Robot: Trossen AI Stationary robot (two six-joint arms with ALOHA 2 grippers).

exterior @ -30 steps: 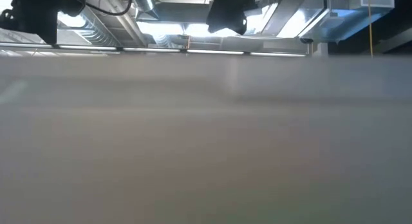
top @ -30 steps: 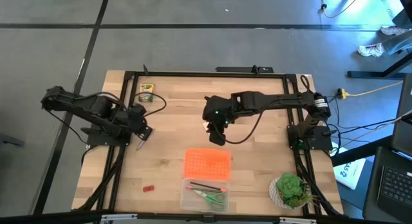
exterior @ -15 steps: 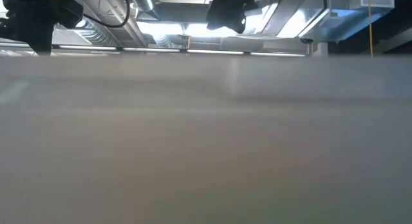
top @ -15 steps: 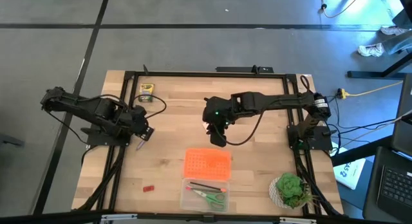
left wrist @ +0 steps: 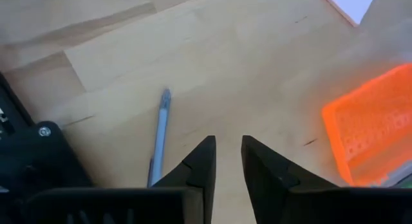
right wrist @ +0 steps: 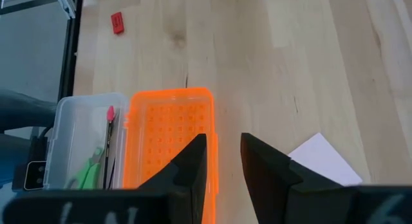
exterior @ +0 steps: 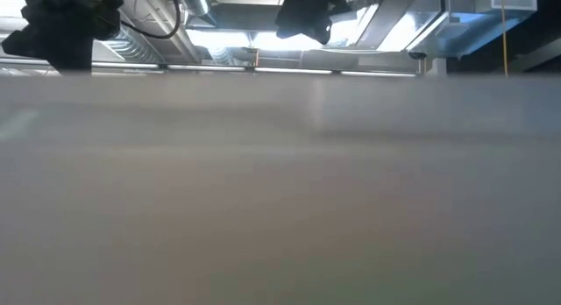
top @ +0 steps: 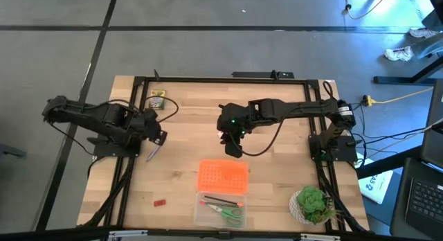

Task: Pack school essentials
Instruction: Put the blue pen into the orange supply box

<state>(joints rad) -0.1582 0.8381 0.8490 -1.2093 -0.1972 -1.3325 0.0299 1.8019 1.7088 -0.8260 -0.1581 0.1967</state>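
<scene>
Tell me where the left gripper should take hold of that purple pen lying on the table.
Grip the purple pen around mid-shaft, coming straight down. It lies flat on the bare wood, so the fingers should straddle it across its length. The left gripper sits beside it with a narrow gap, so shift sideways over it first, probably opening wider.

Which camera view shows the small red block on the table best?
The right wrist view: the red block lies unobstructed on bare wood. The high view shows it only as a speck. The low and left wrist views miss it.
</scene>
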